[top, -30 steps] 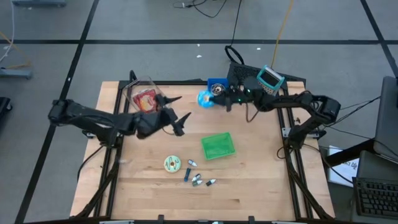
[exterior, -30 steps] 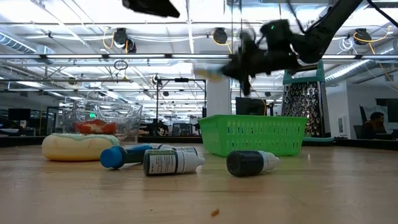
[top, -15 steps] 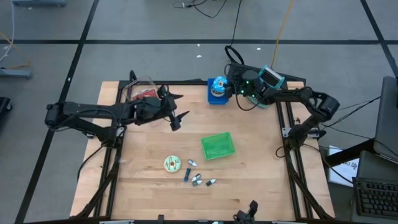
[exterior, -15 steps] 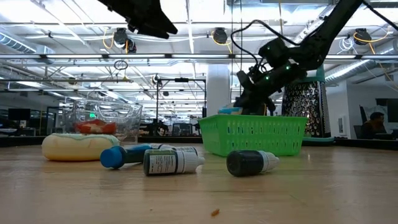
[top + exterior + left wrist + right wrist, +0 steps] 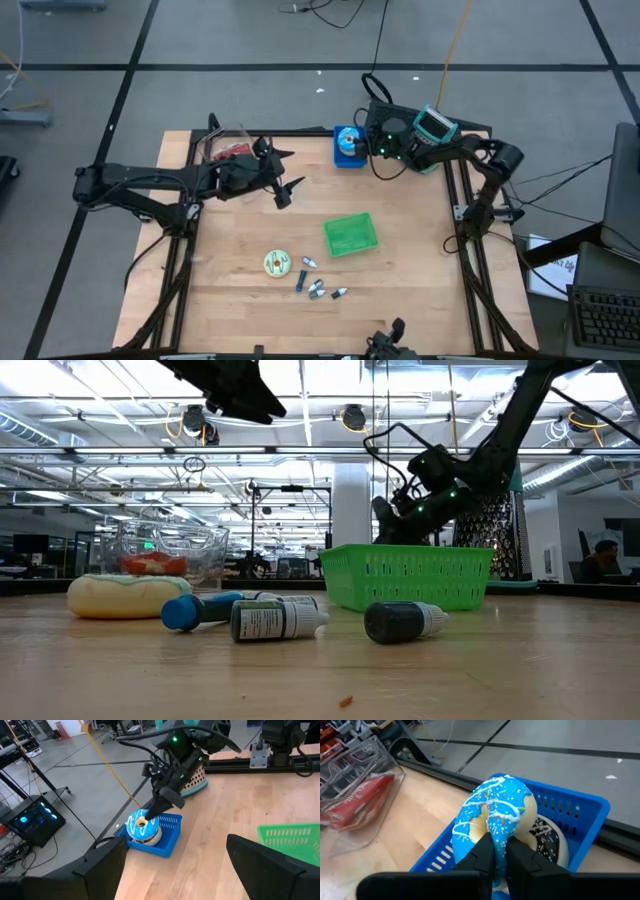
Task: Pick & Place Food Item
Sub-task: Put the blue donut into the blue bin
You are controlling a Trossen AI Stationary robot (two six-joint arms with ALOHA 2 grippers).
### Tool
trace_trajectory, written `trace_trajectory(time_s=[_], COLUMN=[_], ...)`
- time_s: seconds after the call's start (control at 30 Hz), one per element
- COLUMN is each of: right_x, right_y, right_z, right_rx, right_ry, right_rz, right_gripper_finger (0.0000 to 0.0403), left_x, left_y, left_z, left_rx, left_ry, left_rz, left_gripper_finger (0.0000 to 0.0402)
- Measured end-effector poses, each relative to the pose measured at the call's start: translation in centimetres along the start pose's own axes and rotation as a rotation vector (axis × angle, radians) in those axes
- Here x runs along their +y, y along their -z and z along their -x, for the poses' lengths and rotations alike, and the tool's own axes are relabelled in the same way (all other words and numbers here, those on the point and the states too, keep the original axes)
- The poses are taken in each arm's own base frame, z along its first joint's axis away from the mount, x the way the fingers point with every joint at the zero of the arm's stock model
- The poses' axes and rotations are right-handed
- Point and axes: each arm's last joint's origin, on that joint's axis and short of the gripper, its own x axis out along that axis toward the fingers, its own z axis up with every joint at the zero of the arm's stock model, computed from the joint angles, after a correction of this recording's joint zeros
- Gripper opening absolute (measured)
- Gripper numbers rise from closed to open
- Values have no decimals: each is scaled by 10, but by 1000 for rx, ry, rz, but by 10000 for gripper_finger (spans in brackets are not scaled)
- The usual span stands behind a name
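Green basket [image 5: 351, 235] mid-desk, small bottles [image 5: 318, 287] toward front edge, clear bowl [image 5: 222, 148] at back-left corner, grater [image 5: 434, 127] at back-right corner.

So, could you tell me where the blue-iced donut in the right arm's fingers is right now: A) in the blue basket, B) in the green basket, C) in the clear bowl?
A: the blue-iced donut, pinched by the right gripper, sits in the blue basket atop a dark donut.
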Motion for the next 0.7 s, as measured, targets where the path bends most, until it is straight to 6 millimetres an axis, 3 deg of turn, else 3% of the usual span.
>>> trace_trajectory(time_s=[0.4,0.7], right_x=[0,-1], right_y=[-2,-2], right_z=[-2,-2], right_rx=[-54,-55], right_ry=[13,38], right_rz=[83,104], right_gripper_finger=[69,133], left_x=[0,0], left_y=[1,2], left_z=[0,0], left_rx=[9,15], left_ry=[1,1], left_rz=[-4,-7], left_gripper_finger=[340,340])
